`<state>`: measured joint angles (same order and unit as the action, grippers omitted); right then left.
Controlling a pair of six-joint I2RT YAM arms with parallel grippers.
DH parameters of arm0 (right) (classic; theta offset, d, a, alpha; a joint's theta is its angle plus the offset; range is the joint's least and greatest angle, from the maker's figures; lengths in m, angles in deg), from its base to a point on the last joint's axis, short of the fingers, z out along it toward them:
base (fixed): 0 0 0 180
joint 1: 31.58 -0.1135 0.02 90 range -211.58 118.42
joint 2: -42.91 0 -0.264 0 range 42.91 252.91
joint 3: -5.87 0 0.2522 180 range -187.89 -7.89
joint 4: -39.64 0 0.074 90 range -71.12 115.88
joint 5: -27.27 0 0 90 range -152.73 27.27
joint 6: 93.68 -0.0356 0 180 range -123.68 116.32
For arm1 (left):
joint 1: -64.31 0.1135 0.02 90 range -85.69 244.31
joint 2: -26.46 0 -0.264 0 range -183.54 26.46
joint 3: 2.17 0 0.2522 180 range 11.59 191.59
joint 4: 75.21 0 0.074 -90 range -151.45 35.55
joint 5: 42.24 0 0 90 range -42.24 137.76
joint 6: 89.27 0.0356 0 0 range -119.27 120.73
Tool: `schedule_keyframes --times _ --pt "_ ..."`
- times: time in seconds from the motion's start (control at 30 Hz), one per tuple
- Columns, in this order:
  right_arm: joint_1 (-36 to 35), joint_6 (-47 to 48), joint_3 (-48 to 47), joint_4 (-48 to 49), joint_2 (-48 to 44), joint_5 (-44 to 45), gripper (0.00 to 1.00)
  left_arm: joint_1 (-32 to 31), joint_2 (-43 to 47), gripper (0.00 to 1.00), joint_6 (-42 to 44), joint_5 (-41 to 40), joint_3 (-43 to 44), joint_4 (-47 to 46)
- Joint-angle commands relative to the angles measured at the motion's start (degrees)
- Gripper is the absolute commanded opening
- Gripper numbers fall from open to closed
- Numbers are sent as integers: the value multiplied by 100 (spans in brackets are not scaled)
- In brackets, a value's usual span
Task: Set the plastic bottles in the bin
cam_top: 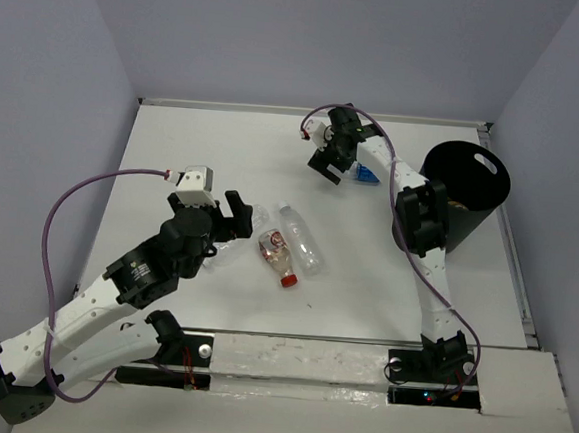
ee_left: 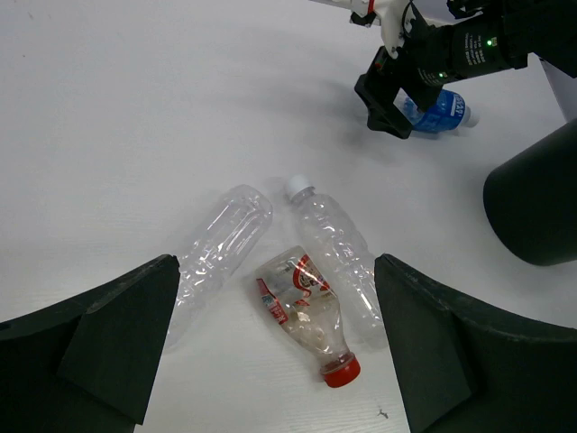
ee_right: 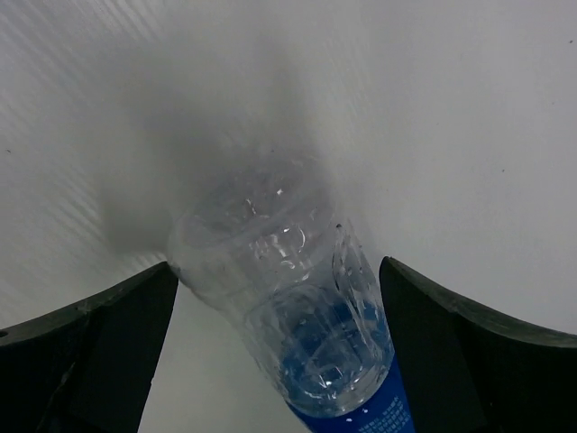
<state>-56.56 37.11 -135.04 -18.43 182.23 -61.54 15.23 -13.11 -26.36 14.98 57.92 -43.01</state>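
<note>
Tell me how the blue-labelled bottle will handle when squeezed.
The bottle looks empty and clear, so it is probably light. Its thin wall may dent between the open fingers. Lying on its side on the table, it could roll if nudged.

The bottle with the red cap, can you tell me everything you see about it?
The red-capped bottle is small and made of clear plastic. It looks empty and a bit dented, with a red-and-white label around its middle. Its red cap is on. It lies on its side on the white table, cap pointing toward the arms' bases, between a plain clear bottle and a white-capped bottle, seemingly touching the white-capped one. Nothing grips it.
</note>
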Motion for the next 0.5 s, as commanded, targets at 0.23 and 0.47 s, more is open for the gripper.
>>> schedule_keyframes --times 0.23,0.47 --pt "265 78 -293 151 148 -497 70 487 -103 99 204 456 -124 -420" --pt "134 -440 278 1450 -816 -962 48 619 -217 99 108 728 -115 -394"
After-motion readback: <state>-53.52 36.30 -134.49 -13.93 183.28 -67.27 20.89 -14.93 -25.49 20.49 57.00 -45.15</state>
